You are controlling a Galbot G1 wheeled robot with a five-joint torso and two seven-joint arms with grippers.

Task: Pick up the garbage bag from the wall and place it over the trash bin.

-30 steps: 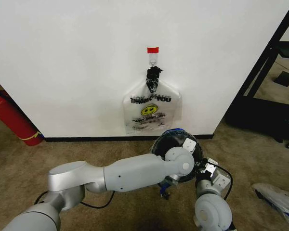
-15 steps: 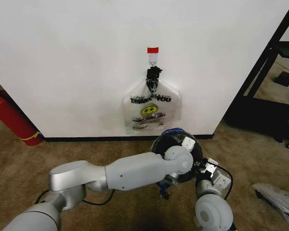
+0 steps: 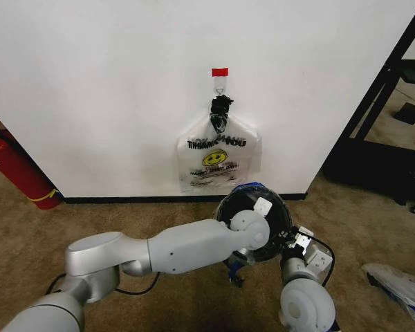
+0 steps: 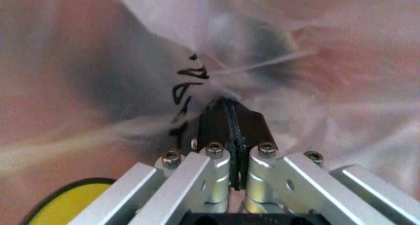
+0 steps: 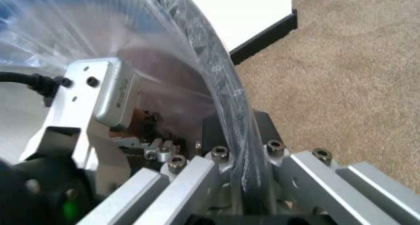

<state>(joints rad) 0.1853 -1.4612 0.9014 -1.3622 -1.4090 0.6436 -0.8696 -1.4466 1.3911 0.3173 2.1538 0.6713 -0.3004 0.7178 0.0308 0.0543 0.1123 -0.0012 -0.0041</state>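
The left claw [image 4: 231, 124] pinches the bag [image 4: 276, 62] inside the bin [image 3: 280, 211]; the right claw [image 5: 239, 136] clamps the bag-covered rim on the right side.

Silver-grey rounded arm links, white camera blocks at wrists, black cables, brushed-aluminium gripper linkages with hex screws, black fingertips.

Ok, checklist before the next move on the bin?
1. Left pincer shut on garbage bag film: ok.
2. Right pincer clamped on trash bin rim: ok.
3. Bag film over the full rim: cannot tell, the left arm covers it.
4. White "THANK YOU" bag hanging on the hook, apart from both arms: ok.
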